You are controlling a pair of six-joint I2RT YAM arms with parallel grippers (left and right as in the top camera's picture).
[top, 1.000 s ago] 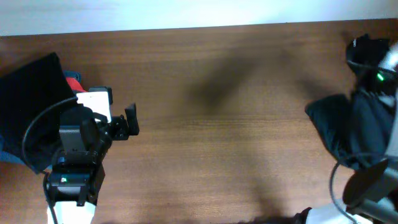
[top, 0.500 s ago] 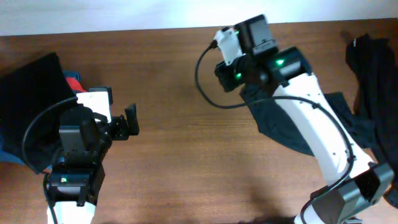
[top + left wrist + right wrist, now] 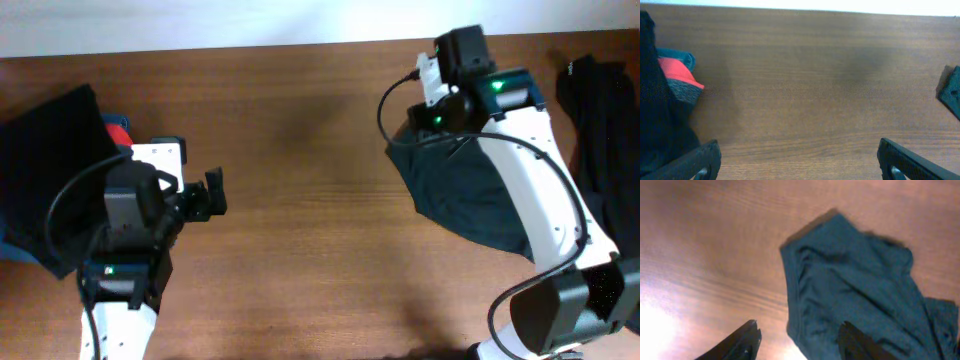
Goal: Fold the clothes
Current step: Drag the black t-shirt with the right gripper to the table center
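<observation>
Right gripper: fingers partly open, nothing clamped between them. Teal garment lies rumpled on the wooden table, with its hemmed edge running down the left side toward the gap between the fingers. Can't tell whether either finger touches the cloth. Bright glare on the table at lower left.

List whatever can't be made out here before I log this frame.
- Teal garment: overhead, the right arm covers its right side. The right wrist view crops it at the bottom edge, so its type is unclear.
- Black pile: cut off by overhead's right edge.
- Red item: mostly hidden by black cloth and the left arm.
</observation>
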